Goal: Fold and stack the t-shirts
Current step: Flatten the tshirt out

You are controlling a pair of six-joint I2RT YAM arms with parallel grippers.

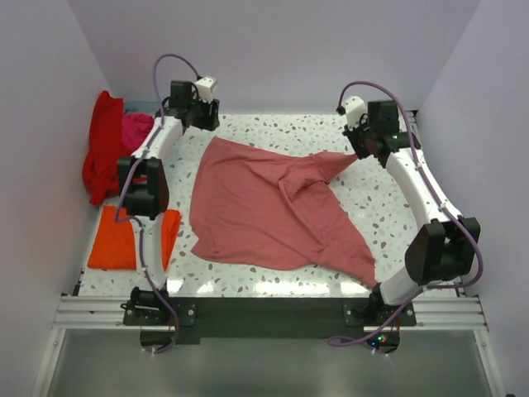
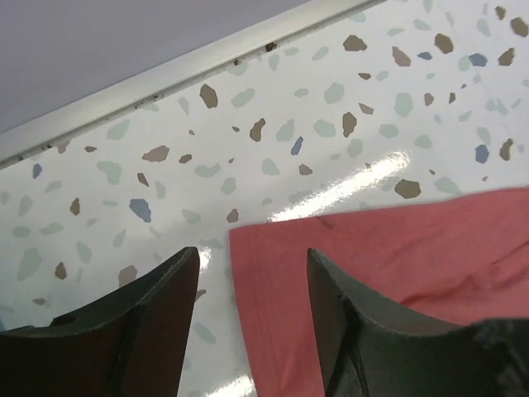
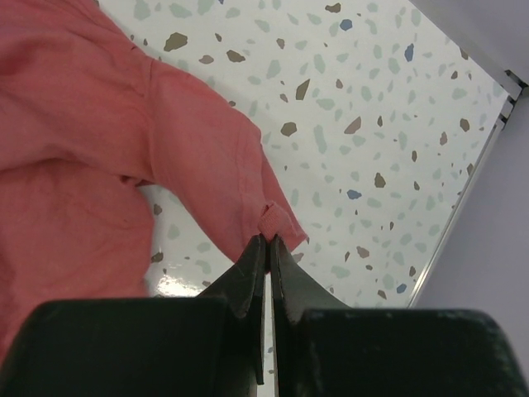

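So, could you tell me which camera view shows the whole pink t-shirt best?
The top external view: the pink t-shirt lies spread on the table, fully in frame. The left wrist view shows only one flat corner; the right wrist view only an end pinched by the right gripper.

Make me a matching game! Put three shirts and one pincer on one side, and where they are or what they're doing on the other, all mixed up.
1. pink t-shirt
2. orange t-shirt
3. red t-shirt
4. right pincer

A. lying flat, near left
B. shut, pinching pink cloth
C. spread out in the middle
D. heaped at the far left

Pairs: 1-C, 2-A, 3-D, 4-B
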